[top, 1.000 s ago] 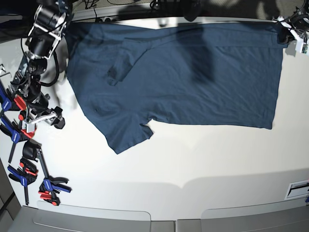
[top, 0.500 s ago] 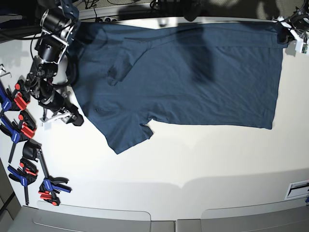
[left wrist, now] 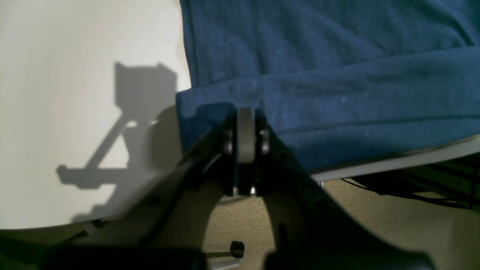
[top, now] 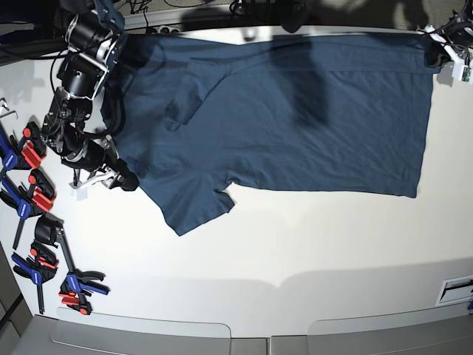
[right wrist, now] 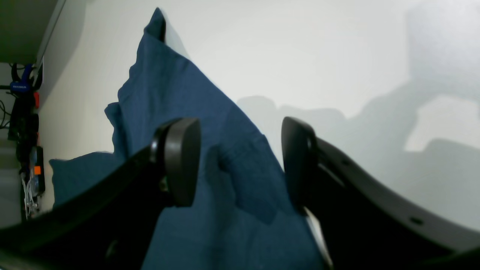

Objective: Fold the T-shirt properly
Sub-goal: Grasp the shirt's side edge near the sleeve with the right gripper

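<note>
The dark navy T-shirt (top: 295, 111) lies spread flat on the white table (top: 295, 244), with a sleeve pointing toward the front left. A folded band runs along its far edge. At the far right corner my left gripper (top: 437, 46) is shut and empty, high above that folded edge. In the left wrist view its fingertips (left wrist: 245, 127) press together in the air above the T-shirt (left wrist: 337, 75) near the table edge. My right gripper (top: 109, 180) is at the shirt's left edge and open. In the right wrist view its gripper (right wrist: 240, 161) straddles the T-shirt (right wrist: 168, 93), whose cloth lies between the two pads.
Several blue, red and black clamps (top: 33, 200) lie along the table's left edge, with more (top: 74, 285) near the front left. A white label (top: 454, 288) sits at the front right. The table's far edge (left wrist: 375, 165) drops to carpet and cables.
My right arm has swung rightward, bringing its open gripper from the bare table beside the clamps to the shirt's left edge. The left gripper and the shirt have not moved.
</note>
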